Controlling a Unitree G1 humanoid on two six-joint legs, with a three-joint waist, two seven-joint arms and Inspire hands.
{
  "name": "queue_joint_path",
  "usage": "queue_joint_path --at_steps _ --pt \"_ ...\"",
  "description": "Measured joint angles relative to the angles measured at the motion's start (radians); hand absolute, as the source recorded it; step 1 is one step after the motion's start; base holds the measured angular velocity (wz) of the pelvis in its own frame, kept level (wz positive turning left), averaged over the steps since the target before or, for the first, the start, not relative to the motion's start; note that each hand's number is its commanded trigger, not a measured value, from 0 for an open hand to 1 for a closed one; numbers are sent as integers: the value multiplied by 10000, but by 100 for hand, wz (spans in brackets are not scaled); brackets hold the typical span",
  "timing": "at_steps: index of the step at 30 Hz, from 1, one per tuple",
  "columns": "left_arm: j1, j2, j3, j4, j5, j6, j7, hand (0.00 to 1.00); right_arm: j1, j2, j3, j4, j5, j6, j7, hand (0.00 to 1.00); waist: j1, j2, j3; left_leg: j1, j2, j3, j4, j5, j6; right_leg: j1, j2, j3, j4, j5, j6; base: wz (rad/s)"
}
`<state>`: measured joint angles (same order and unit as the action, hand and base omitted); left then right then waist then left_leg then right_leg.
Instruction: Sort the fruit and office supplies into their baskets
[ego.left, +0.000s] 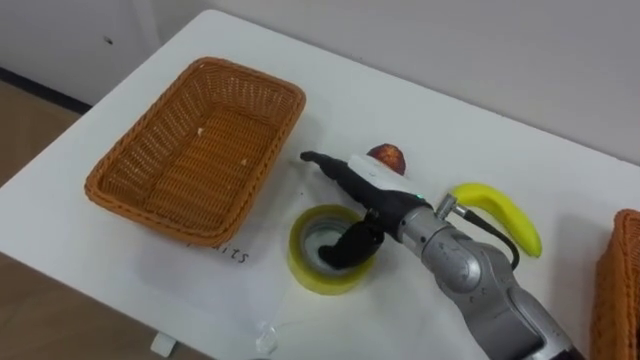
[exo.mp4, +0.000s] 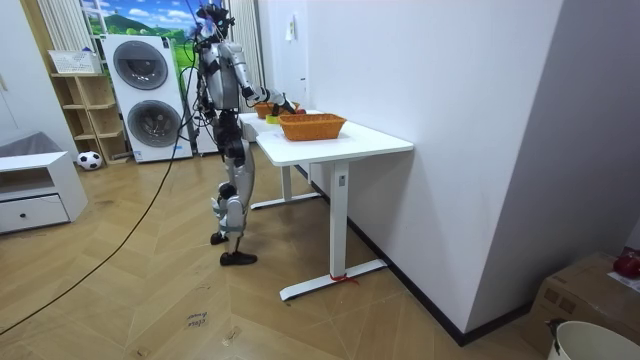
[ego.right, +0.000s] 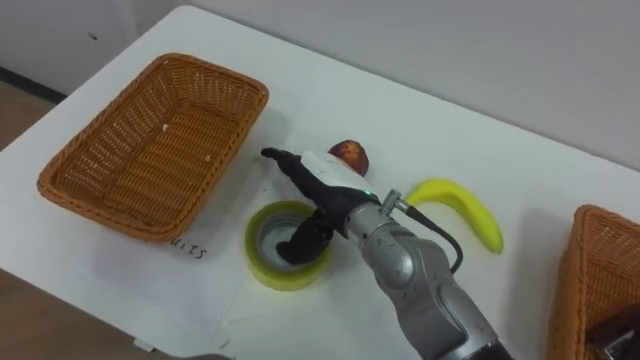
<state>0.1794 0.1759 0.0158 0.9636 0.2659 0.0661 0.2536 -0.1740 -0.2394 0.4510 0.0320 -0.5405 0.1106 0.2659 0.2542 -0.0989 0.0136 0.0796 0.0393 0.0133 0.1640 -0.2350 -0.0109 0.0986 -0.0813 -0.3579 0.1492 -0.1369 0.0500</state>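
A yellow roll of tape (ego.left: 303, 263) lies flat on the white table (ego.left: 120, 255), just right of the empty wicker basket (ego.left: 262, 88). My right hand (ego.left: 383, 190) hovers over the roll's far side. Its fingers (ego.left: 322, 161) stretch straight towards the basket and its dark thumb (ego.left: 350, 245) dips into the roll's hole. The hand is open. Behind the hand sits a reddish-brown fruit (ego.left: 388, 156), and a banana (ego.left: 508, 214) lies to its right. In the room view the robot stands at the table's long side, one arm out over the baskets (exo.mp4: 312, 126).
A second wicker basket (ego.right: 592, 262) stands at the table's right edge with something dark (ego.right: 618, 330) in it. A small clear scrap (ego.left: 265, 335) lies near the table's front edge. The wall runs close behind the table.
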Motion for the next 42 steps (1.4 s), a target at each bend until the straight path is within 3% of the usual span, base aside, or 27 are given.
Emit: queue_joint_path --at_steps 9,10,11,12,13,42 --pt "-178 6 0 -1 0 0 -21 0 -19 3 -2 2 -8 1 186 0 -1 5 3 5 0 -4 1 0 0 16 1 -2 -1 0 0 0" --pt "-200 9 0 -1 -1 0 -22 0 -19 3 0 2 -13 2 196 14 -1 5 3 4 0 -4 0 0 0 16 1 -4 -1 0 0 0" --pt "-222 17 0 -1 -1 0 -22 0 -19 3 0 2 -15 2 207 38 -1 5 3 4 0 -4 0 0 0 17 0 -4 -1 0 0 0" --pt "-231 21 0 -1 -2 0 -22 0 -19 3 0 2 -16 3 211 80 -2 5 3 4 0 -4 1 0 0 17 1 -4 -1 0 0 0" --pt "-243 25 0 -1 -2 0 -22 0 -19 3 0 2 -16 4 218 100 -1 5 3 4 0 -4 1 0 0 17 1 -4 -1 0 0 0" --pt "-390 70 15 -27 22 157 -207 0 -318 53 79 399 -59 139 91 100 5 -66 -37 22 -4 -20 0 0 0 24 3 2 -4 0 0 0"
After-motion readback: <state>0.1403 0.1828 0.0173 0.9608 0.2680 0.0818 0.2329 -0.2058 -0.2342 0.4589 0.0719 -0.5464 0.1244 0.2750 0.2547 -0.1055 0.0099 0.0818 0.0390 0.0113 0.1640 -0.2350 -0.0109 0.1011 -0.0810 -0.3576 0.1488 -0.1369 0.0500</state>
